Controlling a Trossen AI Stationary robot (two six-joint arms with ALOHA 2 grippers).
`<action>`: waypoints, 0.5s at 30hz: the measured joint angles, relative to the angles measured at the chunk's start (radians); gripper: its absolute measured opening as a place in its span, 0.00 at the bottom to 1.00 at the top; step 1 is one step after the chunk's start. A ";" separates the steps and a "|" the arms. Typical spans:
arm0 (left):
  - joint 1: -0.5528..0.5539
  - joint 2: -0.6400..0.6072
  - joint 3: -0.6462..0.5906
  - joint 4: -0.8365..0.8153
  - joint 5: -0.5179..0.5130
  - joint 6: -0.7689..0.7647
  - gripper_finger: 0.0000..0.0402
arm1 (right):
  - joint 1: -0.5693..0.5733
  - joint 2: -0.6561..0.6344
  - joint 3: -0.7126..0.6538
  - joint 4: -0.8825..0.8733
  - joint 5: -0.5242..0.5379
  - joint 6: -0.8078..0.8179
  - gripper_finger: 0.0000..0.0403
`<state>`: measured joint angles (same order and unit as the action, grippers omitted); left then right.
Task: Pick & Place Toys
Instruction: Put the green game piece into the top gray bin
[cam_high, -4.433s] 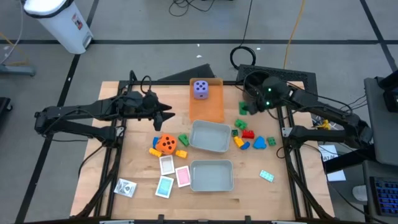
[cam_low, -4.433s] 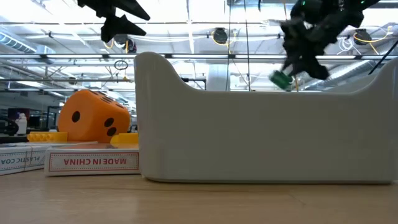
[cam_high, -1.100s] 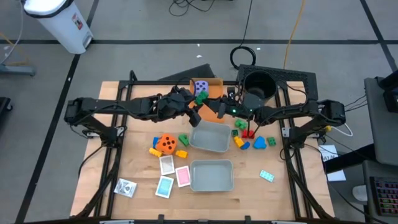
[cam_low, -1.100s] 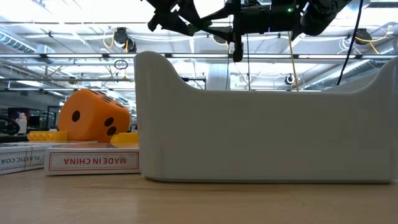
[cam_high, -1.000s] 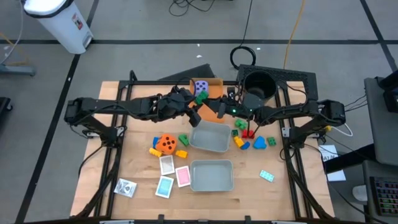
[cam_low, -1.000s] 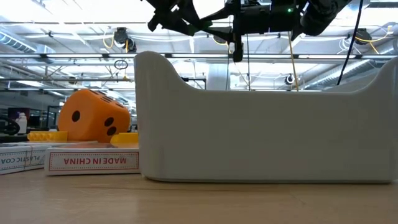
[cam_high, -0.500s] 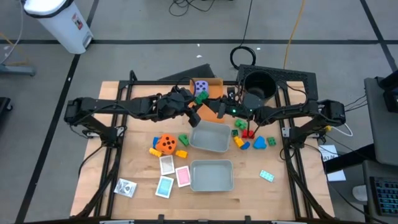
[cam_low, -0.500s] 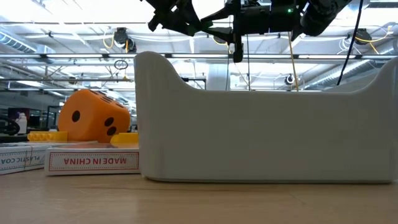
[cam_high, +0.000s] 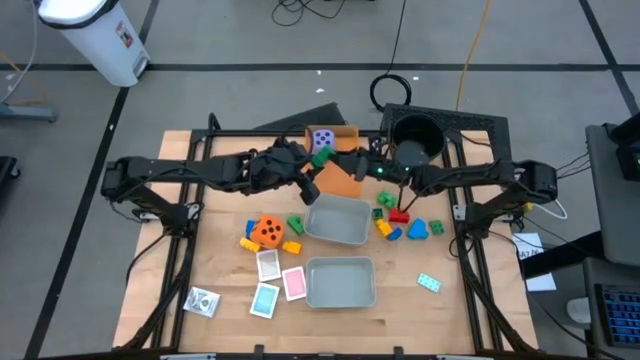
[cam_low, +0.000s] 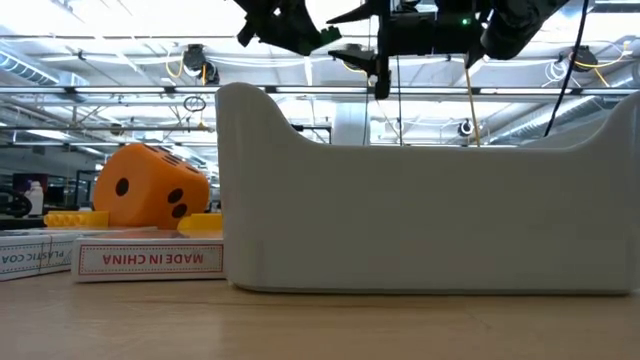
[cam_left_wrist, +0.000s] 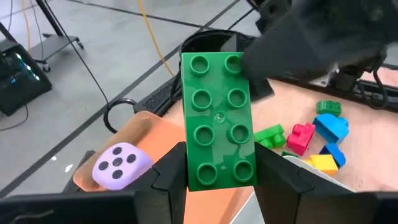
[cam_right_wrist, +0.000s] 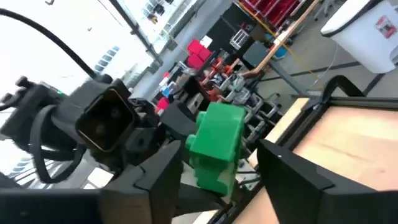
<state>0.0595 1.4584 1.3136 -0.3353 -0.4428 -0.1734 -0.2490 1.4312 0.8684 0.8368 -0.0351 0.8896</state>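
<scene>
My left gripper (cam_high: 313, 165) is clamped on the green brick (cam_left_wrist: 217, 121); one finger presses each long side and the studs face the wrist camera; the brick hangs in the air over the far middle of the table, above the orange tray (cam_high: 343, 178).

My right gripper (cam_high: 355, 167) faces it from the other side with its fingers apart; in the right wrist view the brick sits in the gap between them, with daylight on both sides, so they do not touch it.

Four seconds ago the brick was in my right gripper, off to the right, and my left arm waited far to the left; now the brick is in my left. Over the last half second my right gripper has eased back a little toward the far edge, and more of the orange tray shows beneath it; my left gripper and the brick have hardly moved.

The rest lies as it did; the purple die (cam_left_wrist: 121, 165) stands at the far end of the orange tray; the orange die (cam_high: 266, 231) sits left of the farther grey tray; loose bricks (cam_high: 400, 222) lie to that tray's right; three cards (cam_high: 280, 282) lie left of the second grey tray (cam_high: 310, 285).
</scene>
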 joint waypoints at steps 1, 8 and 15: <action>0.000 -0.011 0.000 -0.010 0.000 0.007 0.36 | -0.009 -0.002 0.000 0.012 -0.015 0.000 0.54; 0.021 -0.111 0.000 -0.117 0.091 0.060 0.36 | -0.067 -0.021 0.000 0.022 -0.025 0.011 0.59; 0.066 -0.171 0.000 -0.236 0.285 0.039 0.38 | -0.110 -0.020 0.000 0.083 -0.182 0.014 0.57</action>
<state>0.1259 1.2873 1.3136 -0.5710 -0.1581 -0.1349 -0.3592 1.4115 0.8684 0.9203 -0.2173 0.9039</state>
